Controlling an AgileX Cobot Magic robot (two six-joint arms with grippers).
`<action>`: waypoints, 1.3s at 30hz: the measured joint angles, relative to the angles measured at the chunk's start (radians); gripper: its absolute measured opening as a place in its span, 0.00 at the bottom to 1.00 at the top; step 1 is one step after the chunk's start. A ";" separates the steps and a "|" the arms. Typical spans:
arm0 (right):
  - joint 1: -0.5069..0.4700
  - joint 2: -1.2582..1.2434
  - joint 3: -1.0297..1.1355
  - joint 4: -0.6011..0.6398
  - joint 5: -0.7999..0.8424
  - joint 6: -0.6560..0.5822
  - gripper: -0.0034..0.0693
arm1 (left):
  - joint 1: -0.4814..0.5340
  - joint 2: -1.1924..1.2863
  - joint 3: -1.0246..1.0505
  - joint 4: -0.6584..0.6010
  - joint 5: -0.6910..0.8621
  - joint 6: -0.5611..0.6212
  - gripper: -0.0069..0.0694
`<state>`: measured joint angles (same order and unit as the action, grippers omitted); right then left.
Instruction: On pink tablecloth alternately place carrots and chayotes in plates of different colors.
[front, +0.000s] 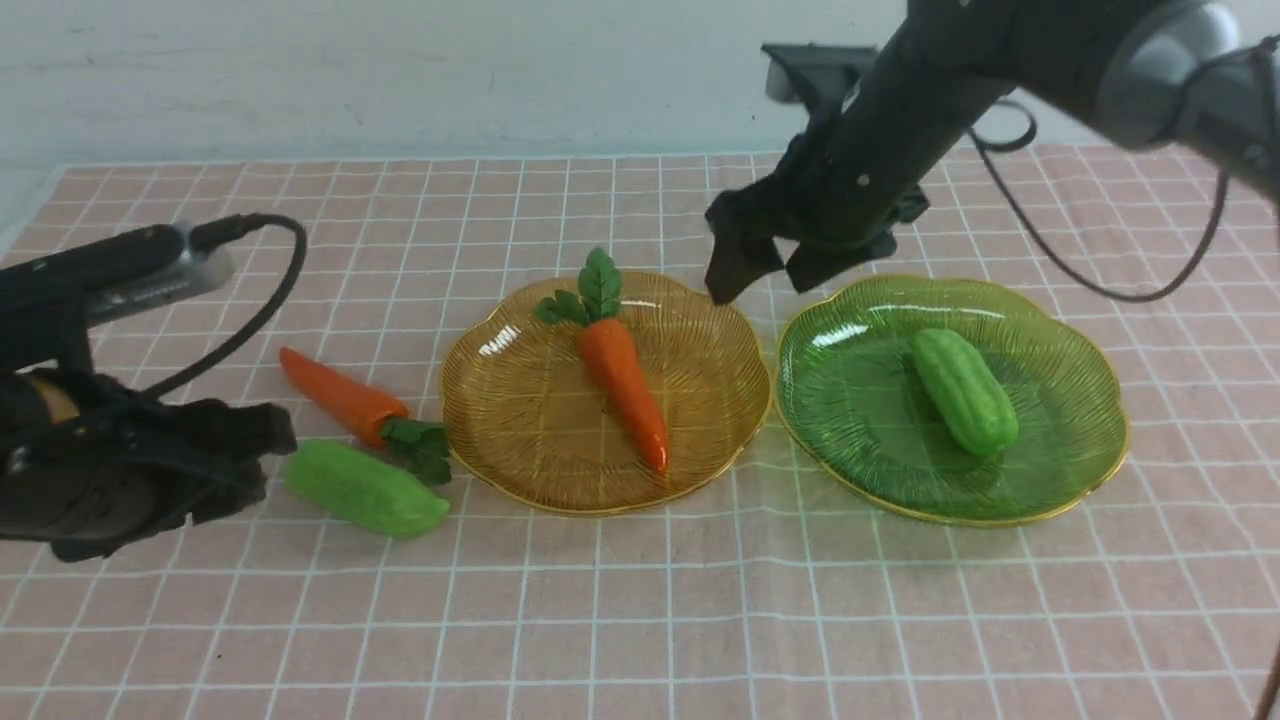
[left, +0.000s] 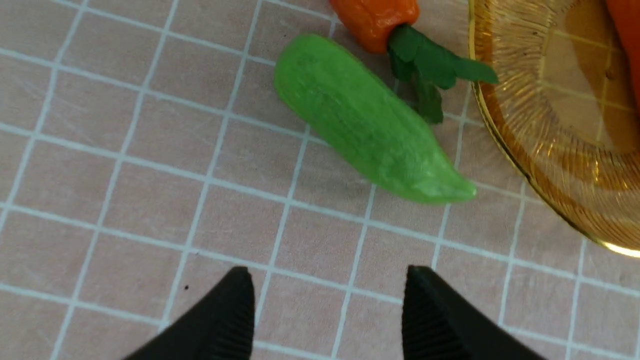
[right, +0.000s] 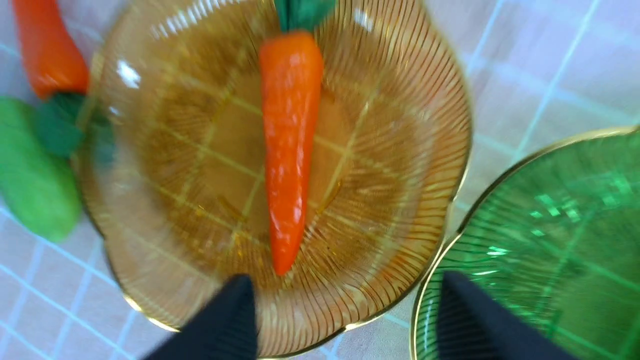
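Just left of amber plate (front: 470, 440) rim, loose carrot (front: 338, 394) and chayote (front: 365, 490)

We see the left gripper (left: 327, 280) hanging over the cloth (left: 150, 175), its two black ribbed fingers (left: 220, 325) spread apart with only bare pink grid between them. Just beyond the tips a chayote (left: 365, 120) lies flat and slanted on the cloth. Its tapered end points toward the amber plate (left: 575, 165) on its right but stops short of the gold rim. On its far side lies a carrot (left: 375, 17), cut off by the frame. Its green leaves (left: 430, 70) lie against the chayote and reach the plate's rim. Inside the plate we catch an orange strip of a second carrot (left: 627, 45).
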<state>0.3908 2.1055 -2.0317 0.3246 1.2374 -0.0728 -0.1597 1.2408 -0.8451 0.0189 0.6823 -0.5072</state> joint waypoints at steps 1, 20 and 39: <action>-0.004 -0.034 0.000 -0.003 0.002 0.004 0.61 | 0.000 0.039 -0.023 0.000 -0.004 -0.014 0.63; -0.004 -0.471 0.268 -0.012 0.026 -0.025 0.02 | 0.010 0.572 -0.154 -0.071 -0.296 -0.503 0.75; -0.004 -0.471 0.301 -0.039 0.026 -0.066 0.02 | -0.052 0.385 -0.483 -0.359 0.283 0.231 0.47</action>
<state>0.3865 1.6347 -1.7304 0.2859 1.2632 -0.1383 -0.2119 1.6256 -1.3279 -0.3403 0.9652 -0.2759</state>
